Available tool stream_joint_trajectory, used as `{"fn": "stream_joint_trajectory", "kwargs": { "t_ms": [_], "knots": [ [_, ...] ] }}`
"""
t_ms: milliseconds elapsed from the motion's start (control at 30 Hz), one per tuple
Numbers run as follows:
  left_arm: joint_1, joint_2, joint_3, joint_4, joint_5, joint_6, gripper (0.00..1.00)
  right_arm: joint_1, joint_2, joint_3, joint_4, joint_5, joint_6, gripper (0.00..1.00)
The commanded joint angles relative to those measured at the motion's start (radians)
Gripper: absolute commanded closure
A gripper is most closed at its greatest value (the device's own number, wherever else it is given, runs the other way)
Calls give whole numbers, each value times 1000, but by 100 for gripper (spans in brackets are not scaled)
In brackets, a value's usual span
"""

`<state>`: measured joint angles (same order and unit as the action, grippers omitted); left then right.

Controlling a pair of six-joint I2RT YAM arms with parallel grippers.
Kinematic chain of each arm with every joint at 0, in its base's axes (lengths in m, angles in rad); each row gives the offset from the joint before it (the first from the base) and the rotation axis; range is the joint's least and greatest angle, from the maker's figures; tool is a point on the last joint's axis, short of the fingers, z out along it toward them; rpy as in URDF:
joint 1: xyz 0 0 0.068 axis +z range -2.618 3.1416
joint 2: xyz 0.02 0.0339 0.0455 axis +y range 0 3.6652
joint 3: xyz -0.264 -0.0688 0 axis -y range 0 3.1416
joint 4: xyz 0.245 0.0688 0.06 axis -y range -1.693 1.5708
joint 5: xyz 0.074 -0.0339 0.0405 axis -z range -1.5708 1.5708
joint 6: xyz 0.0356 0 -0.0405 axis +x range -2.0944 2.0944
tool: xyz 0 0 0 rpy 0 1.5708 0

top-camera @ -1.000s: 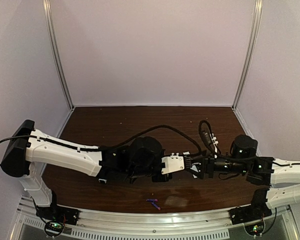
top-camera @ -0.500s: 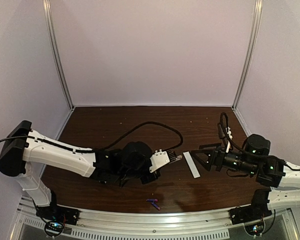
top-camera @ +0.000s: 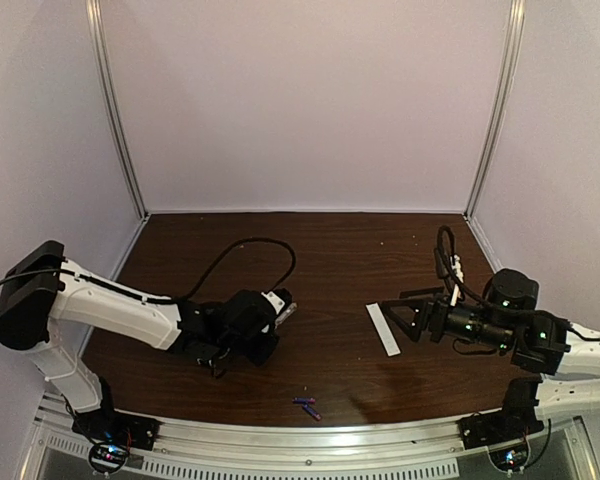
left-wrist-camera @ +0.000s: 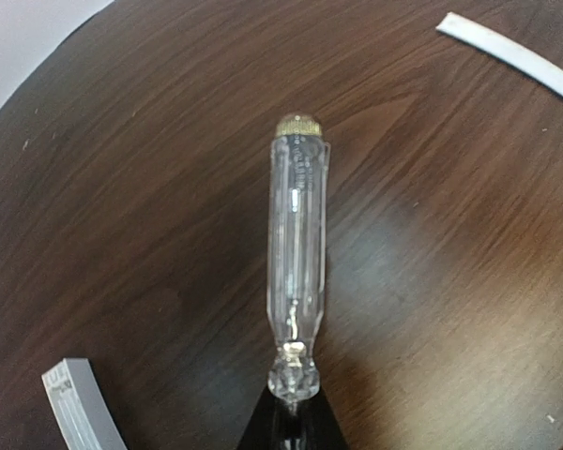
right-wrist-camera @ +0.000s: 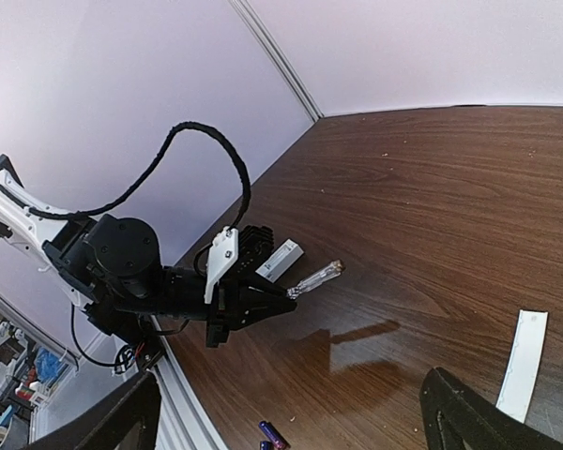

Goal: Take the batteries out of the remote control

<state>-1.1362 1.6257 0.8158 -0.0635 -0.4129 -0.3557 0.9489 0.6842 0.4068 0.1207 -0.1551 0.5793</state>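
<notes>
The left gripper (right-wrist-camera: 286, 293) is clamped on the thin end of the screwdriver (left-wrist-camera: 298, 248), whose clear handle sticks straight out ahead of the jaws, above the left half of the table (top-camera: 330, 250). The remote (right-wrist-camera: 280, 260) is just beside this gripper, on its far side; only one end shows in the left wrist view, and whether it rests on the wood cannot be told. The two batteries (top-camera: 305, 405) lie side by side close to the near edge of the table, about midway along it, well apart from both grippers. The right gripper (top-camera: 398, 320) has its fingers (right-wrist-camera: 479, 412) spread wide with nothing between them, over the right half of the table. A flat white strip (top-camera: 383, 328) lies on the wood just by its tips
</notes>
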Motion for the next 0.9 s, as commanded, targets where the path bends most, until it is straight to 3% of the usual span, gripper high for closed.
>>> {"fn": "stream_joint_trajectory", "kwargs": {
  "t_ms": [0, 500, 700, 867],
  "knots": [
    [15, -19, -40, -13, -51, -164, 100, 5, 0, -5, -10, 19, -1, 3],
    [41, 46, -90, 5, -53, -273, 96, 5, -7, -3, -16, 15, 1, 1],
    [41, 55, -104, 13, -56, -281, 87, 6, -3, -3, -15, 15, 1, 0],
    [42, 51, -107, 11, -69, -285, 68, 6, -3, -4, -15, 14, -1, 0]
  ]
}}
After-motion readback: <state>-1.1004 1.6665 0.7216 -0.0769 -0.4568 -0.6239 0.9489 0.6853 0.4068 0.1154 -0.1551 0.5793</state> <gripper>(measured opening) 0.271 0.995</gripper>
